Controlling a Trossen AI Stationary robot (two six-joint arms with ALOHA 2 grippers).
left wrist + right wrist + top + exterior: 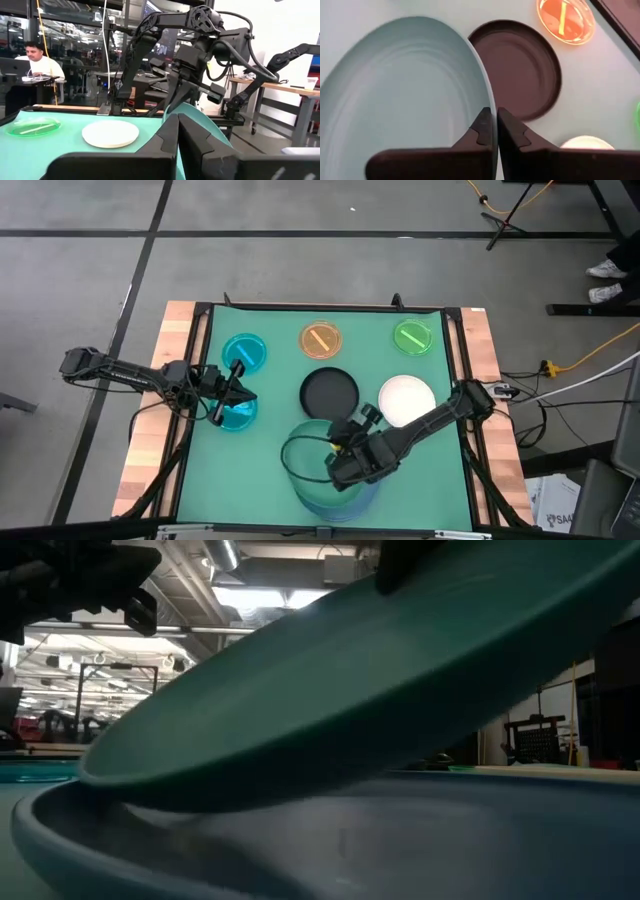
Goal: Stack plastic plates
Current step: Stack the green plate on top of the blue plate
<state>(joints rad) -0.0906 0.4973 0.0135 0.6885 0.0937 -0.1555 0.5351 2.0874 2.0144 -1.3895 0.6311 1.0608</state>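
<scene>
My right gripper [338, 448] is shut on the large dark green plate [305, 455], which tilts over the large blue plate [335, 498] at the table's near edge. In the low view the green plate [350, 670] slopes down to its low edge [85, 772], close to the blue plate's rim [60, 830]. My left gripper [243, 393] is shut and hovers over a cyan plate [238, 415]. On the mat lie a second cyan plate [245, 352] and the orange [321, 338], light green [412, 337], black [329, 391] and white [407, 398] plates. My right gripper pinches the dark green plate's rim [491, 102] between its two fingers [481, 131], on the plate's right side. The rim runs edge-on between them. The plate hangs tilted, its held side high [470, 580] and its opposite edge low over the blue plate; whether they touch there I cannot tell.
The green mat [270, 480] sits inside a black frame, with wooden strips [150, 430] along both sides. The black plate [520, 65] lies just beyond the held plate. In the left wrist view a person [37, 62] sits at a desk beyond the table.
</scene>
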